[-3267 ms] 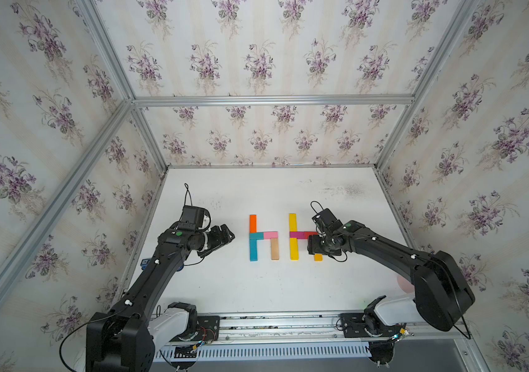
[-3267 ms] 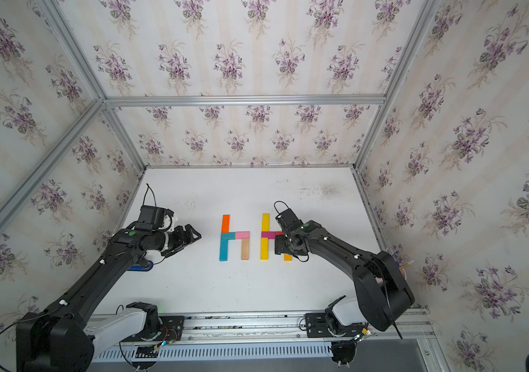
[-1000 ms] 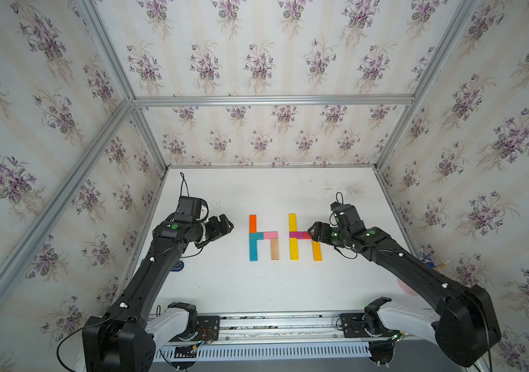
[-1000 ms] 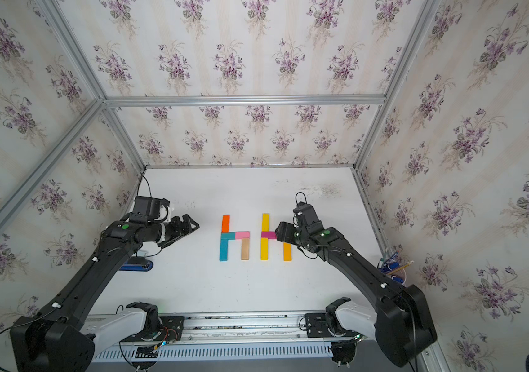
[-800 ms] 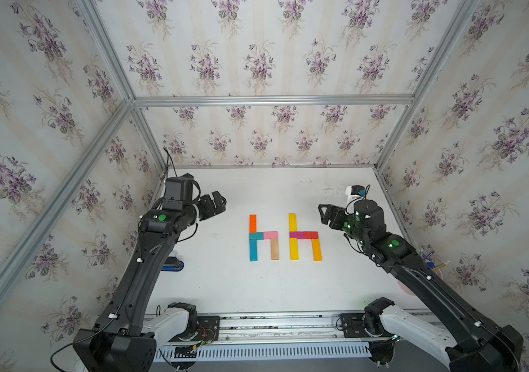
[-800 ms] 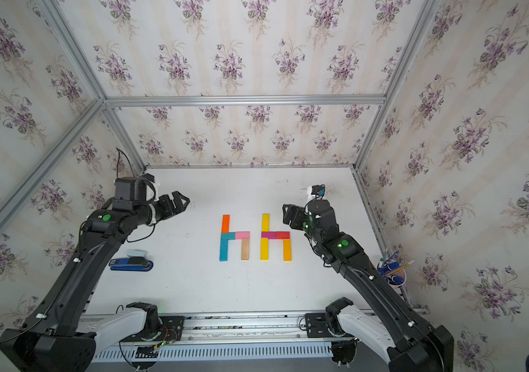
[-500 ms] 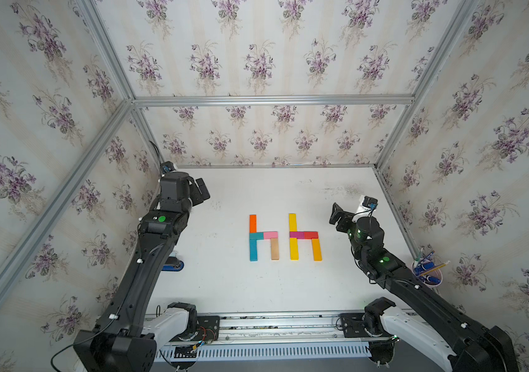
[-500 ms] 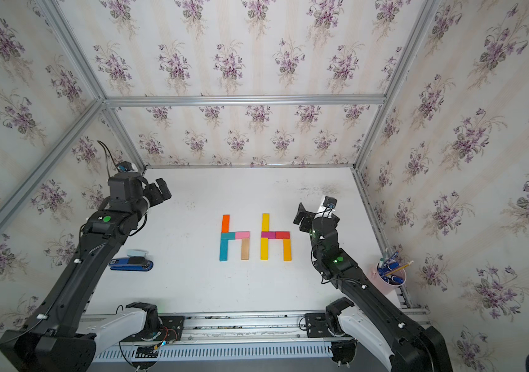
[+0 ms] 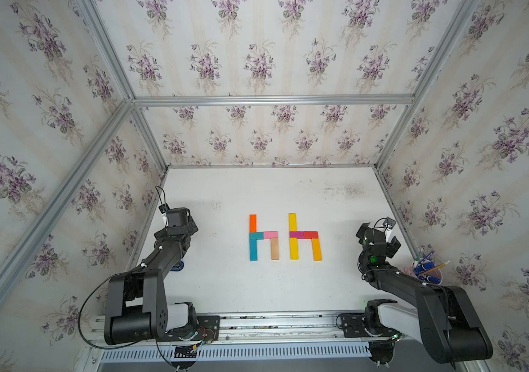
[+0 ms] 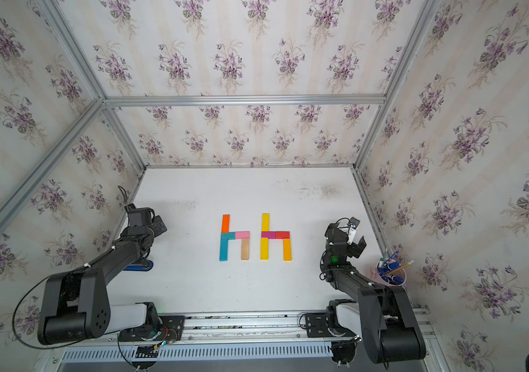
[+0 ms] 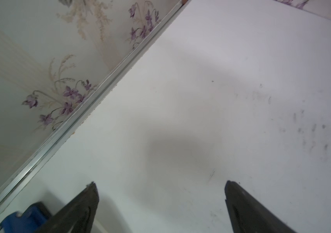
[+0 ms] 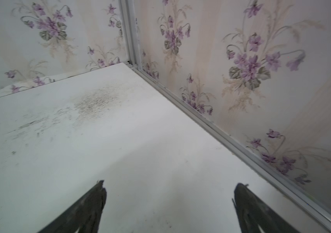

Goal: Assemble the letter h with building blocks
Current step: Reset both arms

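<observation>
**A:** Where do the small flat wooden building blocks [image 9: 274,249] lie?

**B:** Flat in the middle of the white counter [image 9: 224,290], as two letter shapes side by side. In both top views, the shape nearer the left arm has a short orange bar [image 9: 252,223] at the top of its stem and teal bars [image 9: 253,251] below. A pink bar [image 9: 270,234] forms the crosspiece and a plain wood bar [image 9: 274,254] the short leg. The other has a yellow stem [image 9: 293,248], a magenta bar [image 9: 296,234] touching a red bar [image 9: 311,234], and an amber leg [image 9: 316,249].

**A:** And the hands?

**B:** The left hand [image 11: 160,183] is spread wide with nothing between its fingers. It hangs over bare counter close to the left wall, well apart from the orange and teal stem. A blue object [image 11: 25,217] lies near it by the wall.

**A:** The right one?

**B:** The right hand [image 12: 170,183] is also spread and empty, near the right wall and well apart from the amber leg. A pink cup of pens [image 9: 426,275] stands beside that arm.
</observation>
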You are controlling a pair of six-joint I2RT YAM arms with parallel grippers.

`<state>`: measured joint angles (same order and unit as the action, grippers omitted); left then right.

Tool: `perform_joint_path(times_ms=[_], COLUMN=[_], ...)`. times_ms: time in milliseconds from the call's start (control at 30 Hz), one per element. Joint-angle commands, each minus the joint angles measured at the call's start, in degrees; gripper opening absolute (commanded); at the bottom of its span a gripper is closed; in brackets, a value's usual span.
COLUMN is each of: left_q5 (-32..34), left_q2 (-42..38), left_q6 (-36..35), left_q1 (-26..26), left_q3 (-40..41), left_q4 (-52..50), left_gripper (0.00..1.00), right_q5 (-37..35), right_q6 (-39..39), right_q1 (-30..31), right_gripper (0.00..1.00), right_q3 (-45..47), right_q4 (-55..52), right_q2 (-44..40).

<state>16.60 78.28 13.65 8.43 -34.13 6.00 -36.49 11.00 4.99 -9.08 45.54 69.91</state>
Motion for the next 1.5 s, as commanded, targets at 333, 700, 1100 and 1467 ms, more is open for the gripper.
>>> perform_joint_path(times_ms=[333,700,1100,1467], left_q5=[-32.0,-15.7,-12.2,-12.2], left_q2=[8.4,7.7,7.2,7.3], left_q6=[-14.4,-14.0,-15.2,-15.2], left_q1=[-2.0,-7.3,-9.6,-9.6], left_q3=[-1.5,8.9,7.8,7.8], left_q4=[17.6,35.4,32.6,32.7], left_gripper=[1.00,1.00,1.00,1.00], right_q5=[27.4,27.4,28.3,28.3], right_q6=[-7.6,-8.1,-8.3,-8.4], right_q1=[-2.8,-2.6,-2.7,-2.7], right_gripper=[1.00,1.00,1.00,1.00], right_q3=[-1.4,-1.6,-2.1,-2.1], right_q4=[32.3,32.4,31.4,31.4], right_q2=[18.3,18.4,18.4,18.4])
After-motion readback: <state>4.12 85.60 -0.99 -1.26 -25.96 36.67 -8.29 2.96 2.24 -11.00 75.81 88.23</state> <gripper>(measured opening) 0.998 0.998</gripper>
